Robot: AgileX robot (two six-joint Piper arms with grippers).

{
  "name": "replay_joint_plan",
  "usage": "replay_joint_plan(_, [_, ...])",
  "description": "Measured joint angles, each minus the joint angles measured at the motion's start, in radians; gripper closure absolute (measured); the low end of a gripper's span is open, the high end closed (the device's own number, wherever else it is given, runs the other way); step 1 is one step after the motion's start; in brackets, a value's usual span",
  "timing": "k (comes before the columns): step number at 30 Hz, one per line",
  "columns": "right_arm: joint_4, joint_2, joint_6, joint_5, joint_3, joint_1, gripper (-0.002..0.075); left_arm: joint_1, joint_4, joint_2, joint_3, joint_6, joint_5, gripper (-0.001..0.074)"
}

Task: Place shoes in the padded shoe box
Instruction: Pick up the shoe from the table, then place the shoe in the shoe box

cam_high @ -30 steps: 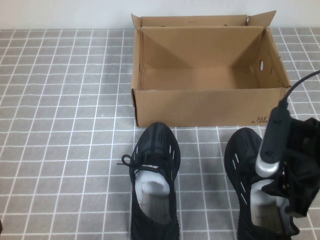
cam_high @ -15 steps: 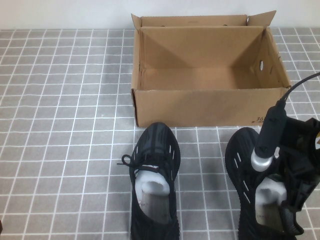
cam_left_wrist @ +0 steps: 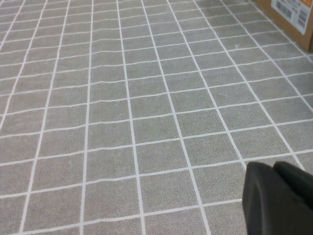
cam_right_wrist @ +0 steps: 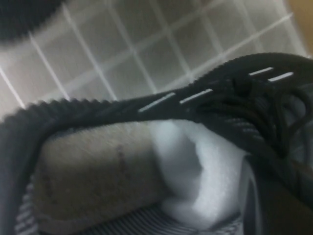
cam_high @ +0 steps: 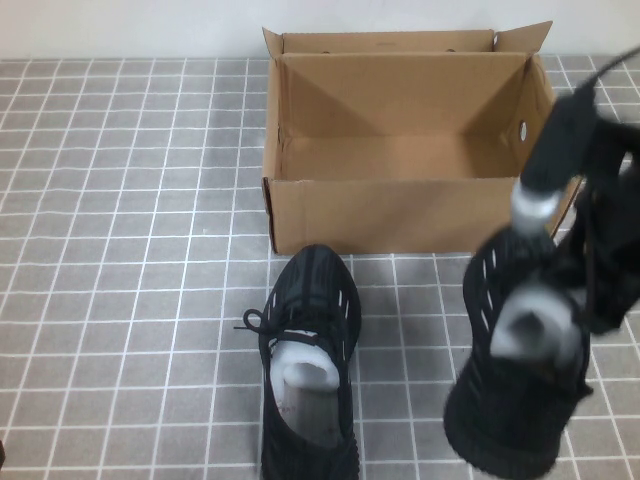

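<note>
My right gripper (cam_high: pixel 588 300) is shut on the inner side wall of the right black sneaker (cam_high: pixel 512 400) and holds it tilted above the floor, just in front of the right corner of the brown shoe box (cam_high: pixel 400 212). The right wrist view shows that sneaker (cam_right_wrist: pixel 146 105) close up with its white paper stuffing (cam_right_wrist: pixel 205 161), and a dark finger inside the opening. The other black sneaker (cam_high: pixel 310 300) lies on the tiles in front of the box, toe towards it. The box is open and empty. My left gripper (cam_left_wrist: pixel 279 196) is shut, low over bare tiles, far from the shoes.
A grey tiled floor with white grid lines (cam_high: pixel 130 250) spreads to the left of the box and shoes. A white wall runs behind the box. A box corner with a white label (cam_left_wrist: pixel 293 12) shows at the edge of the left wrist view.
My right gripper has closed on the right sneaker and lifted it off the tiles, up and towards the box. The sneaker now hangs tilted. The left sneaker, box and left arm have not moved.
</note>
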Motion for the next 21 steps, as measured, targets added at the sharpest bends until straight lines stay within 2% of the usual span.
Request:
replay_joint_plan(7, [0.048,0.000,0.188,0.070,-0.235,0.000,0.0725,0.000,0.000,0.000,0.000,0.000,0.000,0.0738])
replay_joint_plan(16, [0.061,0.063,0.269,0.058,-0.382,0.000,0.0725,0.000,0.000,0.000,0.000,0.000,0.000,0.0738])
replay_joint_plan(21, [0.044,0.152,0.486,-0.019,-0.431,0.000,0.0725,0.000,0.000,0.000,0.000,0.000,0.000,0.0738])
